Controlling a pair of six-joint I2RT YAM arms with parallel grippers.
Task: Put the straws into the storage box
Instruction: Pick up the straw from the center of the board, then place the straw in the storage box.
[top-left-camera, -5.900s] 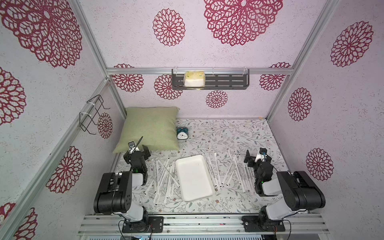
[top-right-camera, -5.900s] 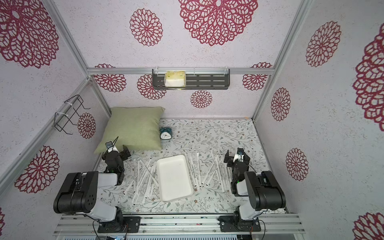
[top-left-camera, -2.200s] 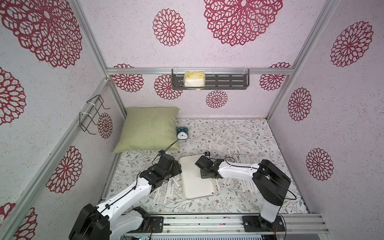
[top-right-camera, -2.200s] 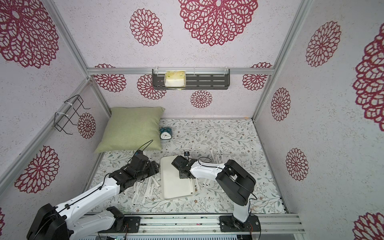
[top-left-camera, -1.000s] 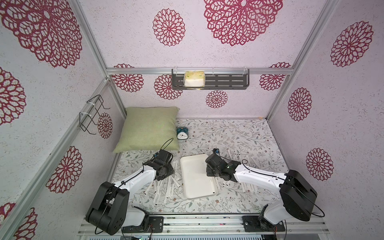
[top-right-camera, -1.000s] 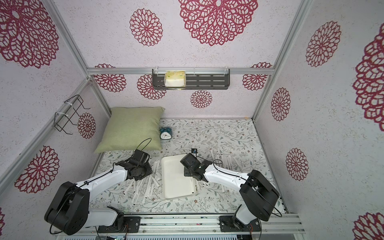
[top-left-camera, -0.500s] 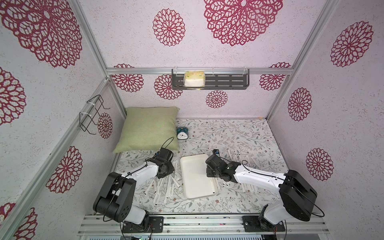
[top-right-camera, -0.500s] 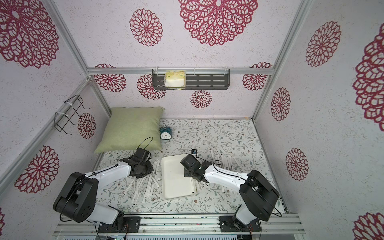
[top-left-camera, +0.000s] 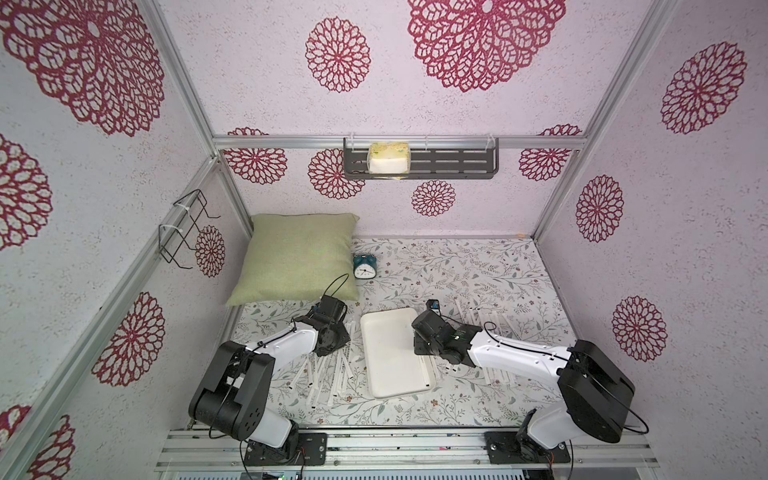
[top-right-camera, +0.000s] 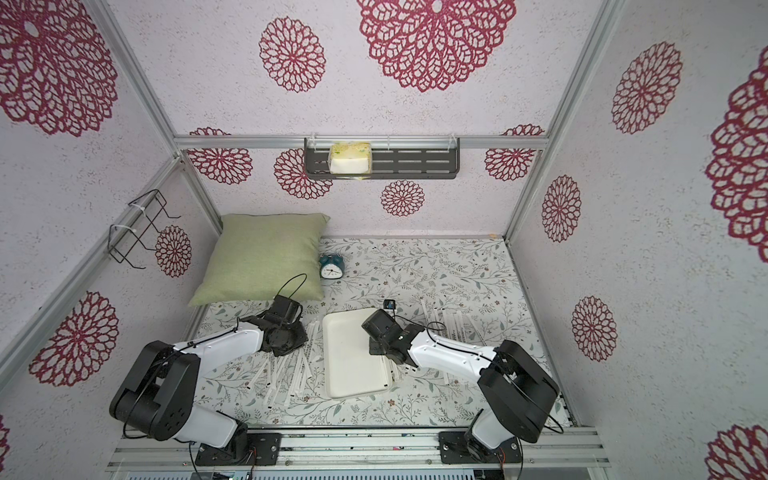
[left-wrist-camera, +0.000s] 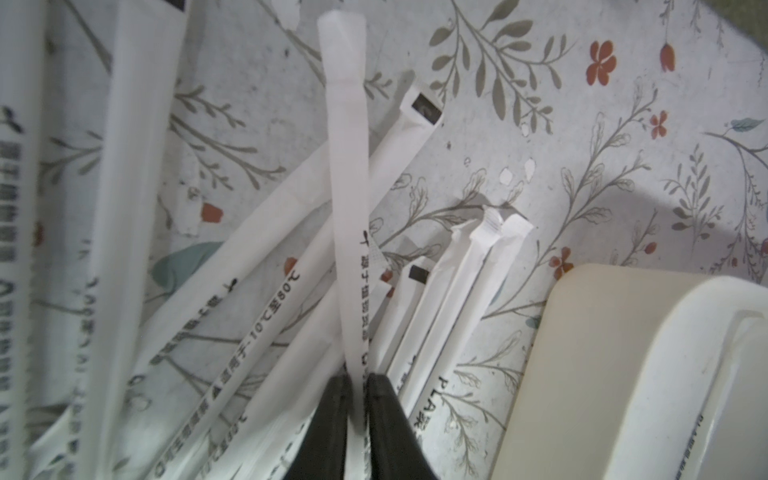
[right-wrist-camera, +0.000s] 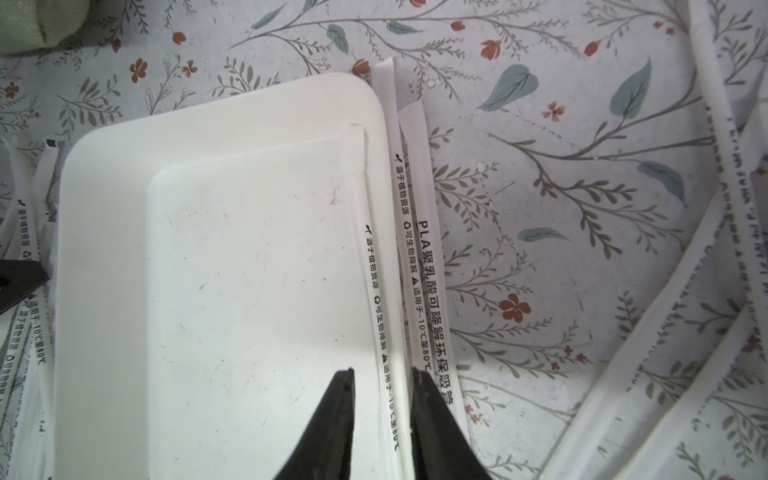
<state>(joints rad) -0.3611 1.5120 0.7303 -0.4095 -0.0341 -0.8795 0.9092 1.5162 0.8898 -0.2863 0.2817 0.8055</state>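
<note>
One straw (left-wrist-camera: 348, 208) pinched just beside the box (left-wrist-camera: 602, 353), a second straw (right-wrist-camera: 374, 282) laid inside.
The left gripper (left-wrist-camera: 358, 376) is closed on its straw, likely for lifting; the right gripper (right-wrist-camera: 382, 372) is seen slightly open astride the second straw, probably to free it.

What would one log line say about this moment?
left gripper: shut on straw | right gripper: open over storage box | boxed straw: along its edge | loose straws: on table

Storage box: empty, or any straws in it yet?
Not empty: a straw lies inside the storage box, along one long wall.
</note>
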